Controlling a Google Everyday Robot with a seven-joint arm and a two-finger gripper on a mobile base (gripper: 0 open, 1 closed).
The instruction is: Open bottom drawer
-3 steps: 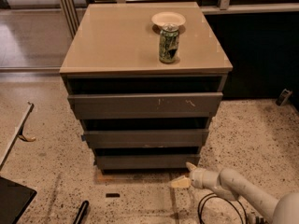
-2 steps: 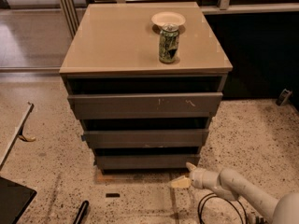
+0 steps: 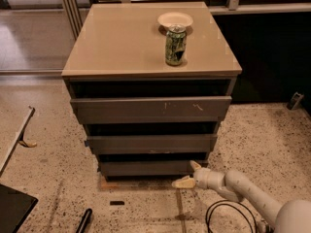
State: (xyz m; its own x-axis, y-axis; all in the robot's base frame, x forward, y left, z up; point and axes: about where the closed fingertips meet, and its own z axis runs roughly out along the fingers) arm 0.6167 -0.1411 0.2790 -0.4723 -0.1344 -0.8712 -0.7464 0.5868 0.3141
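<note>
Tool (image 3: 184,174) was spread open, gripping nothing, at the right end of the bottom drawer (image 3: 146,168), lowest of three. Approach step, I'd say. Next: catch the front edge, pull straight out.

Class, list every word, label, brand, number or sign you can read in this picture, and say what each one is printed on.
Green drinks can on the beige cabinet top: printed pattern, too blurred to read.
Plain grey-brown bottom drawer: no text.
Larger top drawer front: only white scratches, no text.
White claw, open by the bottom drawer's right end: no markings.
Nothing here is legible.
</note>
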